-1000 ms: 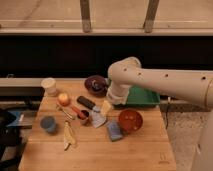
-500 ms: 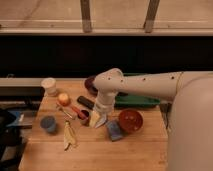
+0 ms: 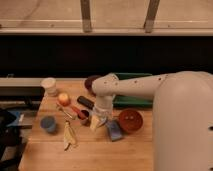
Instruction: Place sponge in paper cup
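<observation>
**Arm swinging left and dropping toward the sponge**

Swinging leftward and forward over the last second, the white arm is now bending down over the middle of the table, after reaching in from farther right and farther back. Its jaws are standing spread wide, with nothing showing between them. The gripper [image 3: 100, 116] is hanging low and pointing downward, just above a flat pale wedge-shaped piece [image 3: 93, 126] and just left of the sponge [image 3: 114, 131].

The sponge is lying flat on the wooden table [image 3: 105, 156], not yet gripped. The wide spread is probably being kept so the fingers can straddle the soft block from above.

An orange bowl [image 3: 131, 120] is sitting just right of the sponge, so that side is looking tight, and the wedge is crowding the left. Toward the near edge the wood is lying bare, giving the freest approach.

The paper cup [image 3: 49, 86] is standing upright near the back left corner, mouth up, well apart from the sponge. An apple [image 3: 63, 99] and a red-handled tool [image 3: 76, 110] are lying between the two, so any carry is likely needing to pass above them. A dark-blue cup [image 3: 48, 123] is sitting near the left edge, and a banana peel [image 3: 69, 138] is lying in front.
</observation>
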Available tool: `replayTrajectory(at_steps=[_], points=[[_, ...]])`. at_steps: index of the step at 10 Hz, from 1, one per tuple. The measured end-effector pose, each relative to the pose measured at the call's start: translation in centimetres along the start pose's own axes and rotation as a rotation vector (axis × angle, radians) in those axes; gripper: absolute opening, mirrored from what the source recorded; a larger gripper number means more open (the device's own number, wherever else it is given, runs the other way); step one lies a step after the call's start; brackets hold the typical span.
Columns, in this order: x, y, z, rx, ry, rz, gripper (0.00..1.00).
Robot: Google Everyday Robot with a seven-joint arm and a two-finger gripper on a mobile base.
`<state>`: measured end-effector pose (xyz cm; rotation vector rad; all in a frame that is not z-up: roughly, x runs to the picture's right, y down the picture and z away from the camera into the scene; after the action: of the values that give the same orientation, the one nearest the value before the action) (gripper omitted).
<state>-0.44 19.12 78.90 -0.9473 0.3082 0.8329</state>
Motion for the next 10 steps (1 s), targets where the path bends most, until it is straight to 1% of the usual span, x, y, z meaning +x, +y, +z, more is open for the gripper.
replayTrajectory(at_steps=[2,4,6,10], points=[[0.3,-1.8,0.0,0.003,0.015,0.037,0.80],[0.7,-3.6,-0.2,0.017,0.019,0.068,0.80],[1.1,-5.2,0.0,0.028,0.029,0.099,0.80],[1.9,-6.9,1.6,0.032,0.073,0.144,0.80]])
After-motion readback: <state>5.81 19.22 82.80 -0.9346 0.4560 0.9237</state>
